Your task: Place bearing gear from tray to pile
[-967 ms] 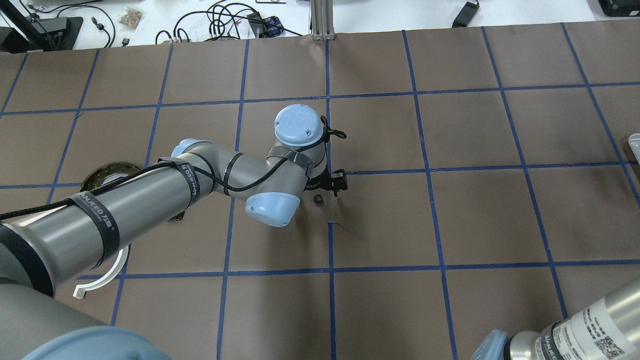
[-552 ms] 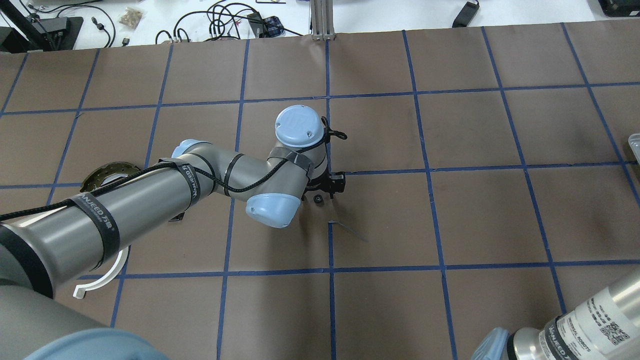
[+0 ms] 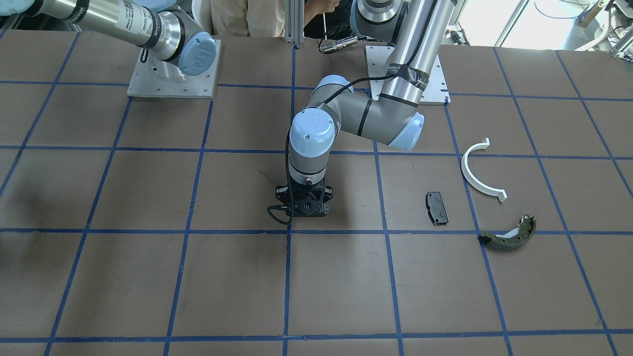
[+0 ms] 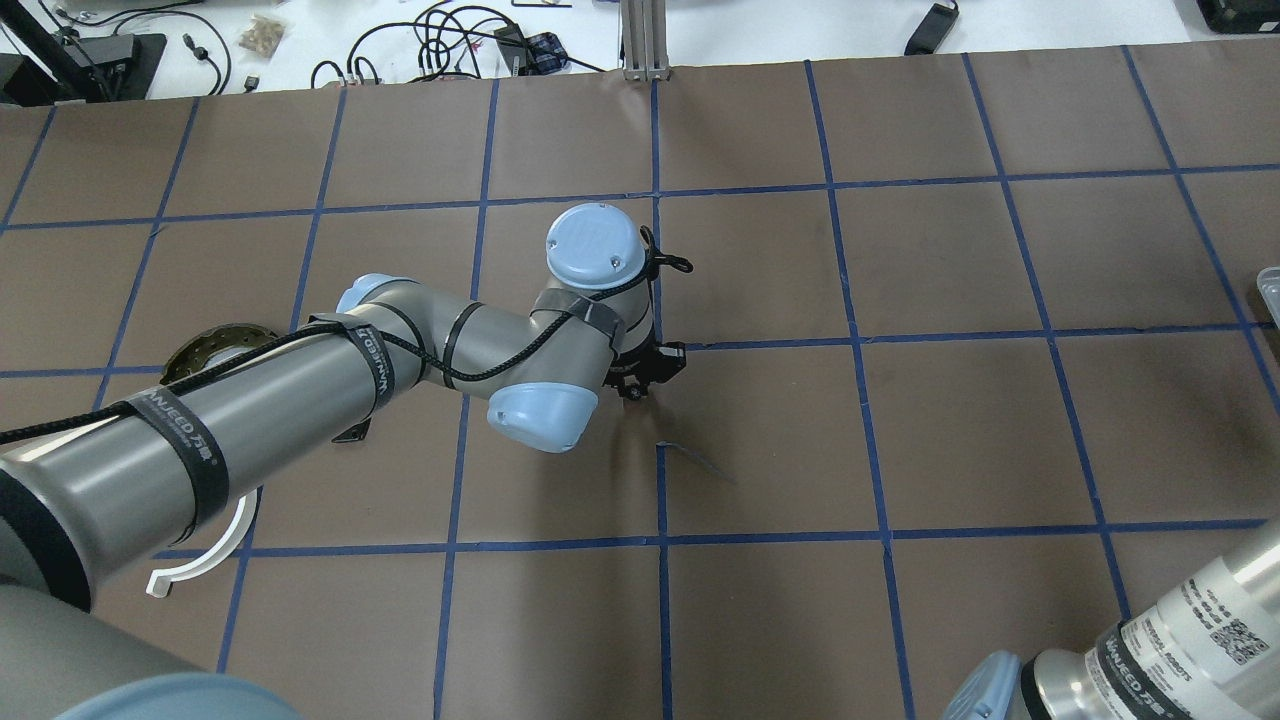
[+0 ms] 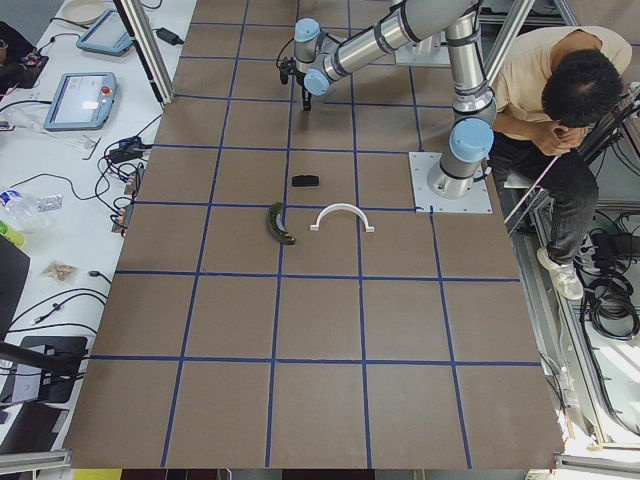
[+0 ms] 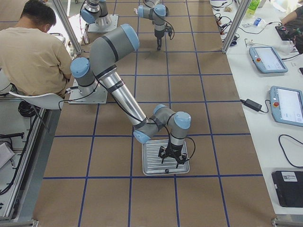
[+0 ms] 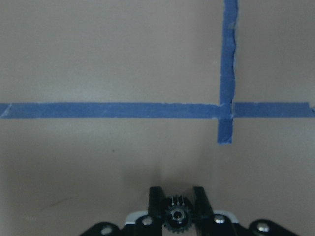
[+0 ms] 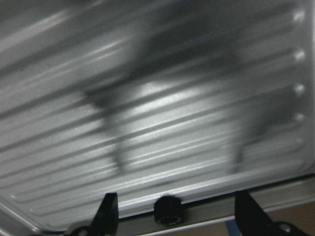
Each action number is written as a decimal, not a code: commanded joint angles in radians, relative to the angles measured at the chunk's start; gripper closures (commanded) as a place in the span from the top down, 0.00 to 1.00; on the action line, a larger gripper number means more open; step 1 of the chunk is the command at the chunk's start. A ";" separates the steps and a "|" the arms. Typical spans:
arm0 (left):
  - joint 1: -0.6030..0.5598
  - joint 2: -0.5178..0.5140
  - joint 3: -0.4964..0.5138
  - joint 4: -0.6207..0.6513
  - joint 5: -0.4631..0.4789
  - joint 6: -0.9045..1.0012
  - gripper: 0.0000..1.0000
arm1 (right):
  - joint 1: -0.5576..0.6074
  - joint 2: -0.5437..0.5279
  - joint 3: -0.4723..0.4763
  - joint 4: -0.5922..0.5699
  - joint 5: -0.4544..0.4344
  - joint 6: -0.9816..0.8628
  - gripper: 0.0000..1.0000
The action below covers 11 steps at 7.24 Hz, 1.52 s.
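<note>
Brown paper-covered counter (image 3: pixel 148 277), gridded in blue tape.

1. Left arm (image 3: pixel 366 116): reaches to mid-counter, wrist pointing straight down.
2. Right arm (image 6: pixel 123 94): poised over the ribbed silver metal tray (image 6: pixel 151 151) at the robot's right end.
3. Pile, well to the robot's left of the left end effector: white plastic half-ring (image 3: pixel 478 173), olive-green curved shoe (image 3: pixel 509 235), small black rectangular pad (image 3: pixel 437 208), all apart from one another.
4. Right end effector (image 8: pixel 175 196): fingers spread, empty; a small black round part (image 8: pixel 167 210) sits at the tray rim below.
5. Left end effector (image 7: pixel 177 192): lowered to the counter, fingers pressed against both sides of item 6.
6. Small black toothed bearing gear (image 7: pixel 175 216): at mid-counter, out of the tray, far from the pile.

Step judged: pick-up for the second leg. Next move calls for lifting clear, carrying leftward and setting down beside the pad.
</note>
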 commanded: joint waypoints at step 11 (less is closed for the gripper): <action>0.702 0.235 -0.256 -0.111 0.181 0.942 0.00 | -0.036 0.026 -0.011 0.003 -0.006 -0.008 0.00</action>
